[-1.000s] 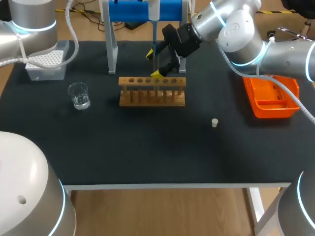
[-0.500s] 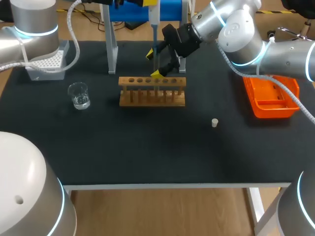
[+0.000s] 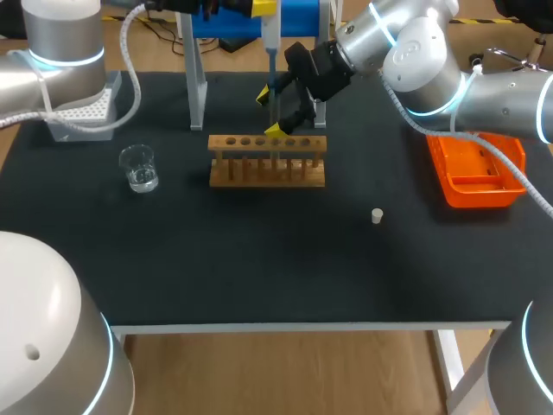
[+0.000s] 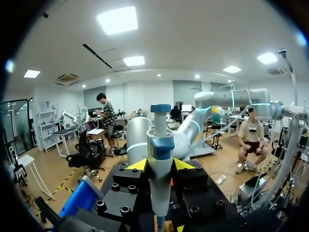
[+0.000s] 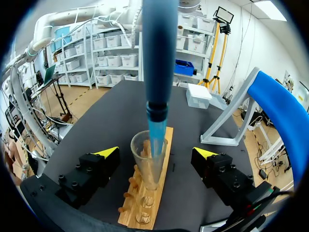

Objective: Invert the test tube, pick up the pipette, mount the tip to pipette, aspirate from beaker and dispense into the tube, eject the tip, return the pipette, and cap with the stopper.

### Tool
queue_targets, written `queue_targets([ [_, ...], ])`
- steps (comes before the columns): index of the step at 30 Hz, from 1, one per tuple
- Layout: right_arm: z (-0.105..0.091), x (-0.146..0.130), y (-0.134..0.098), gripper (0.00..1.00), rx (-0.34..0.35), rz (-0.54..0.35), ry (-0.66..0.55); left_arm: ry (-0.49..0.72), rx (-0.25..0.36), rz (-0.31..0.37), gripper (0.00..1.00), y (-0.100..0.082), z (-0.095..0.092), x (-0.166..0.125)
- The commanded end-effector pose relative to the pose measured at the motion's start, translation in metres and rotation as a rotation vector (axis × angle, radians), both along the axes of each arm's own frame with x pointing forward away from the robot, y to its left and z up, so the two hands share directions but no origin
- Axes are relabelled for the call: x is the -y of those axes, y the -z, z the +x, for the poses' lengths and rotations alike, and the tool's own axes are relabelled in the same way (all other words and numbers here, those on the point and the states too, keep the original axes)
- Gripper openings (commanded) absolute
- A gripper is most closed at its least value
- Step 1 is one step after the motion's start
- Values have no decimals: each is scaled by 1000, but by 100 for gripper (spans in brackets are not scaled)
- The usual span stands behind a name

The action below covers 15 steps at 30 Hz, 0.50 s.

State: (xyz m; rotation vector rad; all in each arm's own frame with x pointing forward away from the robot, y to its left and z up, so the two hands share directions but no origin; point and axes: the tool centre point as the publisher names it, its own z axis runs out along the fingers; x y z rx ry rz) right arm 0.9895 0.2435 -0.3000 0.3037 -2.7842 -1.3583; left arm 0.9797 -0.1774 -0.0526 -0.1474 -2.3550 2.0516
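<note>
My left gripper (image 3: 262,7) (image 4: 160,164), at the far top of the head view, is shut on the white and blue pipette (image 3: 270,39) (image 4: 160,179). The pipette hangs upright over the wooden rack (image 3: 268,161). In the right wrist view its blue shaft (image 5: 159,58) ends in a clear tip (image 5: 155,137) reaching into the mouth of the upright test tube (image 5: 148,162) in the rack (image 5: 145,203). My right gripper (image 3: 270,112) (image 5: 157,152) is open, one finger on each side of the tube without touching it. The beaker (image 3: 138,168) stands at the left. The white stopper (image 3: 377,215) lies at the right.
A blue pipette stand (image 3: 235,22) with grey legs rises behind the rack. The white tip box (image 3: 82,108) sits at the back left. An orange bin (image 3: 475,169) lies at the right, under my right arm.
My left arm has come further into view at the top, bringing its gripper and the pipette with it. The right arm, rack and tube have not moved.
</note>
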Motion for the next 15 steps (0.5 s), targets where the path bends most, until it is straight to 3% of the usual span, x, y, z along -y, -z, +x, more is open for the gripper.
queue_targets([
  [1, 0, 1, -1, 100, -1, -2, -2, 5, -1, -3, 0, 3, 2, -1],
  [15, 0, 1, -1, 100, -1, -2, -2, 12, -14, -1, 0, 11, 5, 1],
])
